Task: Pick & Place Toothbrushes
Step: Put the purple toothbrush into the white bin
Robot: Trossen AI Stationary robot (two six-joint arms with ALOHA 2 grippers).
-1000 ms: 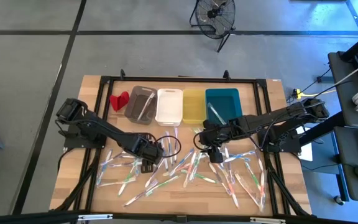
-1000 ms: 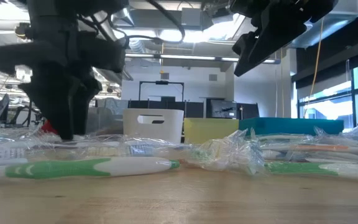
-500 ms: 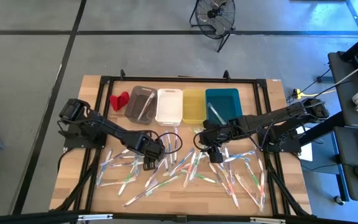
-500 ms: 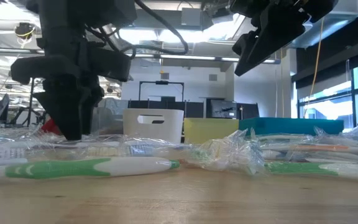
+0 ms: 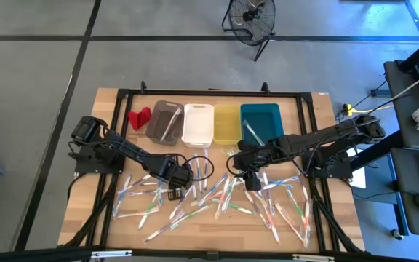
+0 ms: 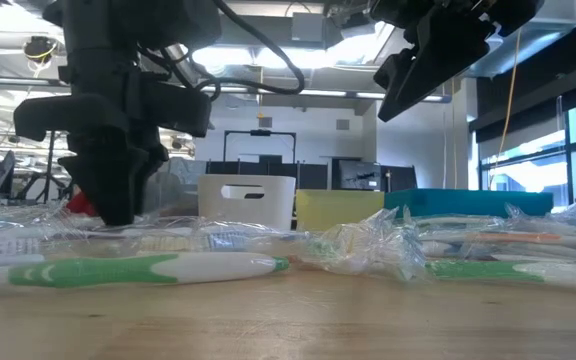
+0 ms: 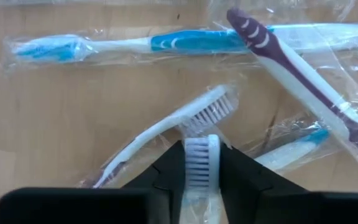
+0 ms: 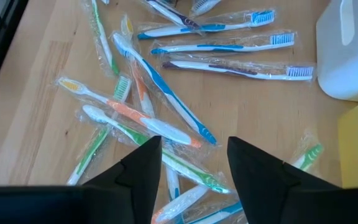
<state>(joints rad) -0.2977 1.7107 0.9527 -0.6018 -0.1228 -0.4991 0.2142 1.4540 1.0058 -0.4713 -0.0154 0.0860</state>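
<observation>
— Wooden tabletop (image 5: 122, 225), black frame around it, and a row of four bins along the far edge: grey bin (image 5: 164, 121), white bin (image 5: 198, 124), yellow bin (image 5: 226, 123), teal bin (image 5: 260, 121). What does the high view give you that the wrist views don't?

— Both arms at once. The wrapped toothbrushes (image 5: 217, 200) lie scattered across the near half of the table, and a red object (image 5: 139, 116) sits just beside the grey bin. The left gripper (image 5: 174, 177) is low over the left part of the scatter, its arm stretched in from the left edge; the right gripper (image 5: 252, 177) hangs near the middle, its arm reaching in from the right

— And the left wrist view?

— The grip itself. The left gripper's fingers (image 7: 166, 177) are pinched narrow on a white toothbrush head (image 7: 197, 162), bristles showing between them. Around it lie a blue toothbrush (image 7: 166, 42) and a purple-and-white toothbrush (image 7: 291, 68), each in clear wrap

— The right one?

— In its wrist view its fingers (image 8: 143, 165) stand apart with nothing between them, above orange, green and blue brushes

— The low view?

— It adds a green-and-white toothbrush (image 6: 128, 268) lying nearest the camera
</observation>
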